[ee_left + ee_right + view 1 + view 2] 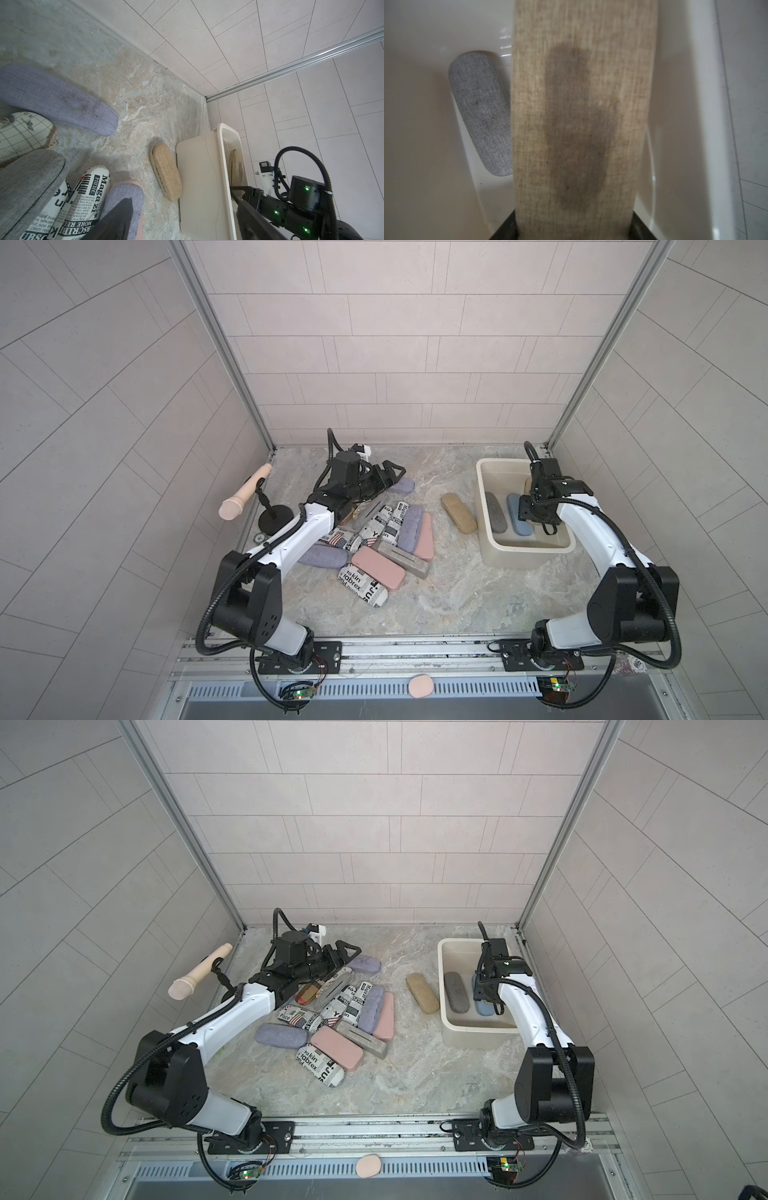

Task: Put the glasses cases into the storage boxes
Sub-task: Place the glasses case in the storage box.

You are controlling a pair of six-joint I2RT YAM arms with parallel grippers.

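Tub (685, 124) — tan case (575, 104) inside, seemingly pinched by right gripper (572, 230)

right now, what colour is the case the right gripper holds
The case is tan weave with a darker patch; clearest in the right wrist view.

We log the tub (528, 556) as plain cream-white. Inside it we see a grey woven case (494, 514), a dusty blue case (513, 510) and a tan case (577, 104) with a darker brown patch down its middle. Left of the tub, the beige case (459, 513) is plain woven. In the pile we mark:
- a pink case (377, 572) and a second pink case (424, 539), both plain
- lavender cases (322, 559), heathered
- newsprint cases (363, 591), black lettering on white
- a flag-print case (341, 540), newsprint plus a striped flag patch
- a pale grey case (402, 559)
- an amber-brown case (308, 993)
- a map-print case (22, 135), cream with dark gridlines

The tabletop (457, 593) is marbled grey-beige.
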